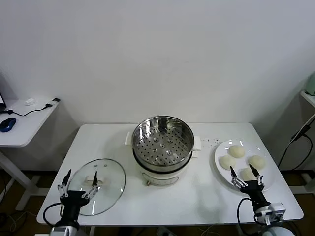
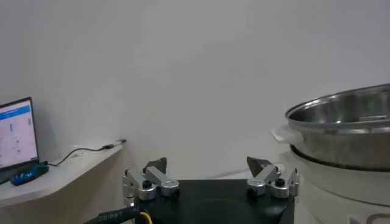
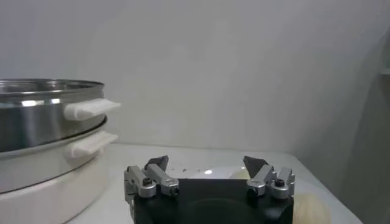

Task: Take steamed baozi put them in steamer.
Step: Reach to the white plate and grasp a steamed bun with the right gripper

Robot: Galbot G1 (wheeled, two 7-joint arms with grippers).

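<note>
Head view: steamer sat mid-surface, four baozi on plate at right. Left pincer fingers apart over glass lid; right pincer apart at plate's near edge.

Left wrist: left pincer fingers wide apart, steamer beyond.

Right wrist: right pincer apart, a baozi just beside it.

White tabletop scene, steel and cream tones

Steamer: shiny silver steel, basket floor dotted with dark round holes, on a white base. Steamed baozi: plain cream-white, on a white plate. Glass lid: clear with a silver rim. Table: white. Wall: off-white. Both grippers black with silver fingers.
</note>
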